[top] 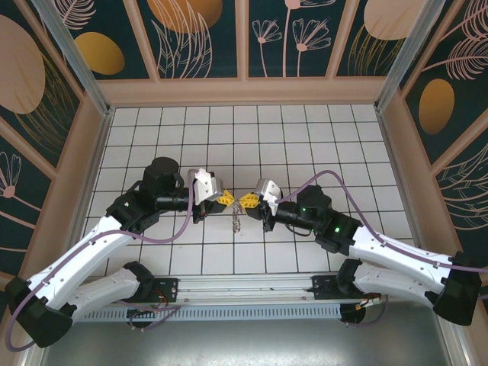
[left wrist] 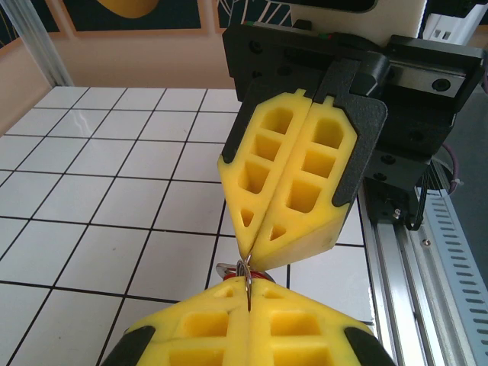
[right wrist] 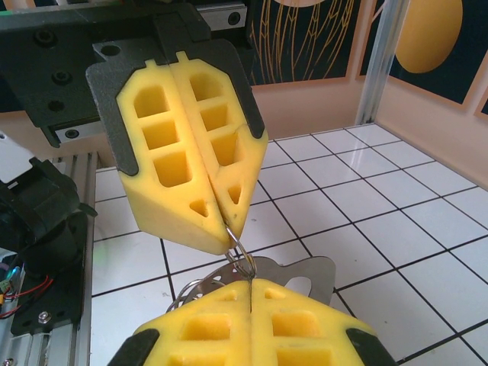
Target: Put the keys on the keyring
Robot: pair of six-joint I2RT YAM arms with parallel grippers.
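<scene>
My left gripper (top: 227, 200) and right gripper (top: 248, 201) meet tip to tip above the middle of the tiled floor. Both are shut. A thin wire loop of the keyring (right wrist: 245, 252) runs from the left gripper's tips (right wrist: 232, 229) into the slit of the right gripper (right wrist: 250, 286). In the left wrist view the same wire (left wrist: 248, 268) joins my left gripper (left wrist: 248, 288) to the right gripper (left wrist: 250, 248). A flat silvery key (right wrist: 320, 268) sits just past the right fingertips. Its red tag (left wrist: 264, 273) peeks out under the wire. Metal pieces dangle below the tips (top: 236, 223).
White tiled floor (top: 305, 145) stretches behind and to both sides, closed in by tan walls (top: 244, 91). A perforated metal rail (top: 244, 311) with the arm bases runs along the near edge; it is also in the left wrist view (left wrist: 427, 252).
</scene>
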